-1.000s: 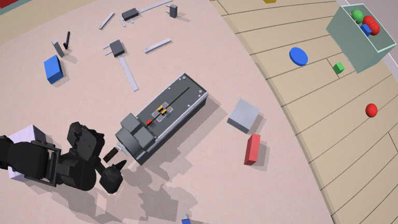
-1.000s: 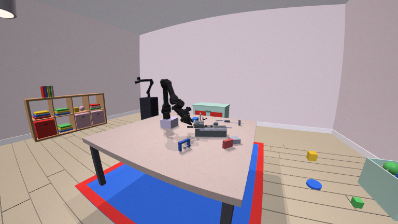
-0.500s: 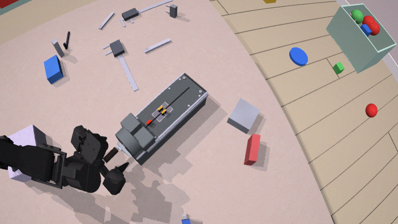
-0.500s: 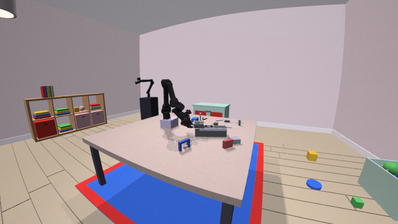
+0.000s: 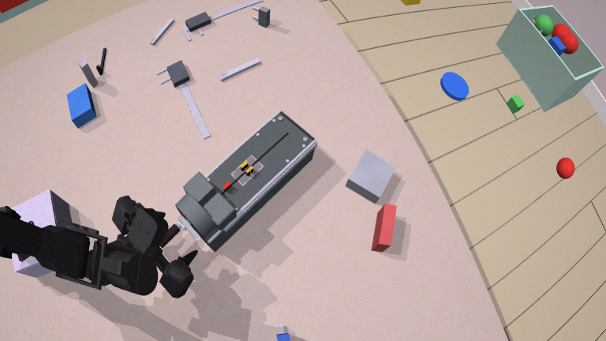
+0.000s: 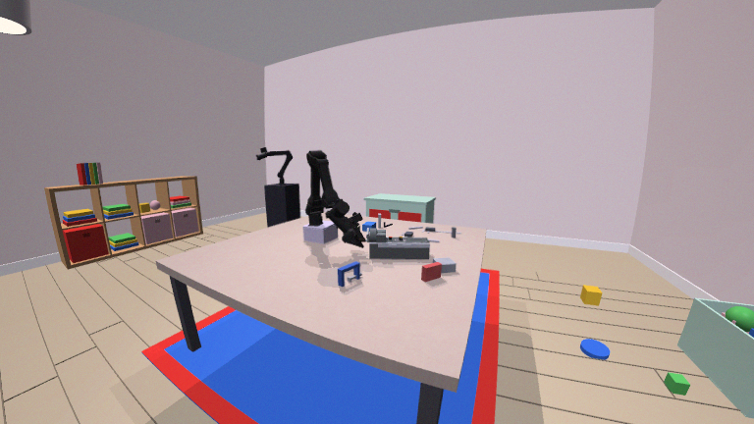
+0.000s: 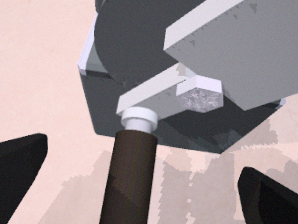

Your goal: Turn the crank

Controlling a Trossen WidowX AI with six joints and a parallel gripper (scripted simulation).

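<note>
At the crank end of the dark grey metal machine (image 5: 271, 169) (image 6: 399, 249) (image 7: 115, 117), the black two-fingered gripper (image 5: 177, 251) (image 7: 145, 161) stands spread around the dark brown cylindrical handle (image 5: 170, 235) (image 7: 129, 177), presumably to grip it, since the small red pointer (image 5: 226, 185) sits short of the two brass zero marks (image 5: 247, 167).

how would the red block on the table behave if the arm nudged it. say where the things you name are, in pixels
The red block (image 5: 384, 228) (image 6: 431, 271) would probably stay stiff, since its faces look flat and its edges straight. It stands on a narrow side, so a push high on its broad face might tip it. With flat sides, it seems unlikely to roll.
</note>
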